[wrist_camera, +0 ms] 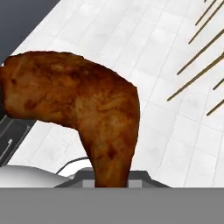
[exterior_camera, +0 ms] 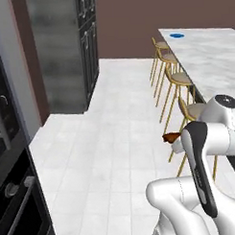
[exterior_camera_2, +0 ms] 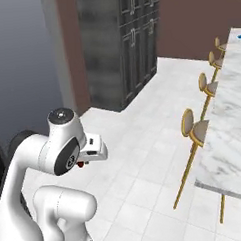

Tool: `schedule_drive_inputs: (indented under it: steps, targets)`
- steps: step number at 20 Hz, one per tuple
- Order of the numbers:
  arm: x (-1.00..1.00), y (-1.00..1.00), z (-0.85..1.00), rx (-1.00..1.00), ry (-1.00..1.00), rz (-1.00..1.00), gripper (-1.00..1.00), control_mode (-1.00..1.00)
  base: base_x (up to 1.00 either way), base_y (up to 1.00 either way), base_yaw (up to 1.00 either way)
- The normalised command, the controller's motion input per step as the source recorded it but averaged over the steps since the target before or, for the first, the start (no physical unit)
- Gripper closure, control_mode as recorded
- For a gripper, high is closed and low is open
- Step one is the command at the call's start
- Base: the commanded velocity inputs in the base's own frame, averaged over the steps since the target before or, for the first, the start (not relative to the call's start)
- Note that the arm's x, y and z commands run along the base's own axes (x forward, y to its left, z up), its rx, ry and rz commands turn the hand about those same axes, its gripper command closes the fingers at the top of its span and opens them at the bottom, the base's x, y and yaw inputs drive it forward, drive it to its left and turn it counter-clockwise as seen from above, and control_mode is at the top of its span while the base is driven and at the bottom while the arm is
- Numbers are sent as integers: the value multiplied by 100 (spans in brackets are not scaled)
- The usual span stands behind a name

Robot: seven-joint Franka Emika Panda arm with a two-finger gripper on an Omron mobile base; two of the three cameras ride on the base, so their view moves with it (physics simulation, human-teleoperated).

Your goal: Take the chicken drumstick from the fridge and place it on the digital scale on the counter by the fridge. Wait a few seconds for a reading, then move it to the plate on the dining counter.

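The tool (exterior_camera: pixel 174 142) grips the chicken drumstick (wrist_camera: pixel 78 109) by its thin bone end; stiff, light, probably greasy, thick end overhanging.

The roasted chicken drumstick (wrist_camera: pixel 83 109) is a mottled dark reddish-brown with darker scorched flecks, seen against a floor of pale white square tiles (exterior_camera: pixel 110 139) with faint grey grout lines. The long marble desk (exterior_camera: pixel 208 49) is white with soft grey veining, and the small flat round plate (exterior_camera: pixel 177 35) at its far end is bright blue. The round-seat chairs (exterior_camera: pixel 178 83) have yellow-gold legs and tan seats, the tall cabinets (exterior_camera_2: pixel 123 42) look dark, perhaps wood-grained, and the wall behind is dull brown.
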Motion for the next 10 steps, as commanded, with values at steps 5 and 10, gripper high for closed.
schedule_drive_inputs:
  steps: [5,10]
  targets:
    - [0,0,0,0,0,0,100,100,100,90,-56]
    - [0,0,0,0,0,0,100,100,100,78,-45]
